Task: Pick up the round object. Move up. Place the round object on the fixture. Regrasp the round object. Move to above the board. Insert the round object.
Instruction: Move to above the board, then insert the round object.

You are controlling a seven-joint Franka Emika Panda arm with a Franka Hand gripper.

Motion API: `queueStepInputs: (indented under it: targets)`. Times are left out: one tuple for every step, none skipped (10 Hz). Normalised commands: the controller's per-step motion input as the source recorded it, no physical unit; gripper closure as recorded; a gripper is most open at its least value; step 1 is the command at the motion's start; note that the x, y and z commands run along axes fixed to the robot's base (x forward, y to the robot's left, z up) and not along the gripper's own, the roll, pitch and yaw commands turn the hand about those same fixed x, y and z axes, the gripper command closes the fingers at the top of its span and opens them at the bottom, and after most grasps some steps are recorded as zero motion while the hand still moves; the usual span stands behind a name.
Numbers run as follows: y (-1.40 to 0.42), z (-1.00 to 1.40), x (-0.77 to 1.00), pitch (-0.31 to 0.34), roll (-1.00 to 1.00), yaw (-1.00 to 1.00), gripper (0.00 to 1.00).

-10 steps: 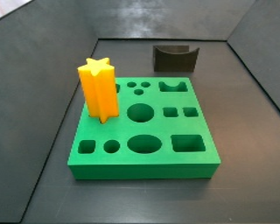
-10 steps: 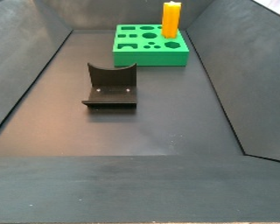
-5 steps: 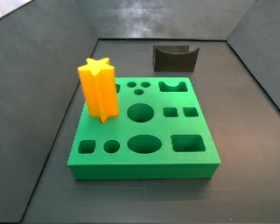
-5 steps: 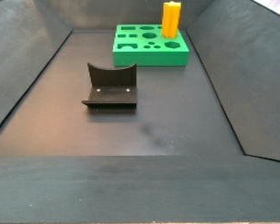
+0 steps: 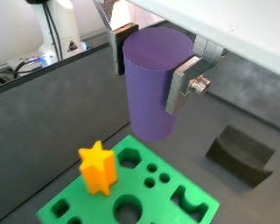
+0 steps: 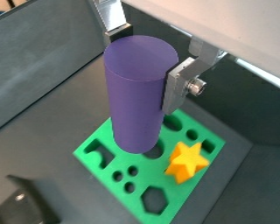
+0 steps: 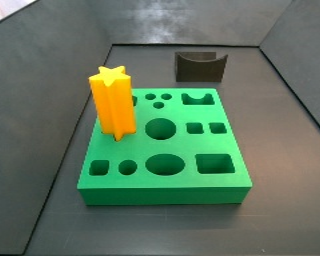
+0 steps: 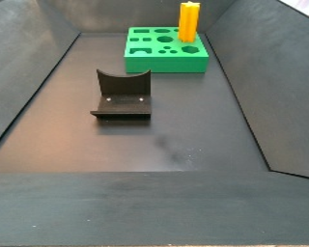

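My gripper (image 5: 152,54) (image 6: 140,63) is shut on the purple round object (image 5: 150,83) (image 6: 136,92) and holds it upright, high above the green board (image 5: 178,210) (image 6: 101,149). Silver fingers (image 5: 184,85) (image 6: 178,83) press on both its sides. The board shows in both side views (image 7: 163,155) (image 8: 166,61), with round and square holes in its top. The dark fixture (image 5: 241,153) (image 7: 199,66) (image 8: 120,95) stands on the floor apart from the board. The gripper and the peg are out of both side views.
A tall orange star post (image 5: 98,169) (image 6: 187,161) (image 7: 112,100) (image 8: 188,19) stands in the board near one edge. Dark sloping walls (image 7: 43,90) (image 8: 247,68) enclose the floor on all sides.
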Motion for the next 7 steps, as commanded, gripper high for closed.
queueStepInputs:
  targets:
    - [0.01,0.0,-0.06,-0.048,-0.35,-0.01,1.0]
    - [0.0,0.0,0.0,0.0,-0.02,0.0,1.0]
    - [0.0,-0.02,0.0,0.0,0.0,0.0,1.0]
    - [-0.08,-0.17,0.0,0.0,-0.03,0.0,1.0]
    - [-0.09,-0.23,0.0,-0.014,-0.06,0.0,1.0]
    - [-0.13,-0.31,0.04,0.0,-0.06,-0.01,1.0]
    - [-0.15,-0.4,0.06,0.0,-0.05,-0.02,1.0]
